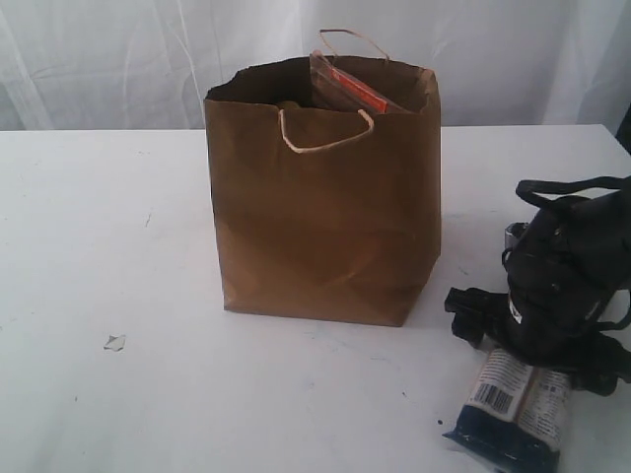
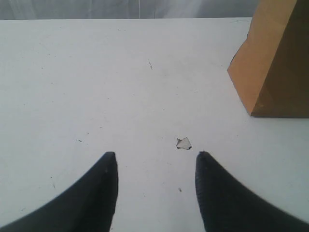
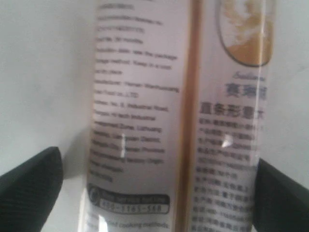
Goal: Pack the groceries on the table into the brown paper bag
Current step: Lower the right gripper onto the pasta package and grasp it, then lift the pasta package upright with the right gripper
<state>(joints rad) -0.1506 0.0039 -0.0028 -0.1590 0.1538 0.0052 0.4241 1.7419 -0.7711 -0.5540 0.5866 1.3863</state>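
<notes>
Print on the noodle packet is readable only in the right wrist view; it is laid on the surface between the parted right jaws. The left jaws are parted near the bag.

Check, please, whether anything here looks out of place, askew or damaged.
A small white scrap lies loose on the large white tabletop, front-left of the tall brown kraft paper bag. The bag stands upright, slightly creased; an orange-labelled pouch pokes tilted above its rim. Nothing looks spilled.
</notes>
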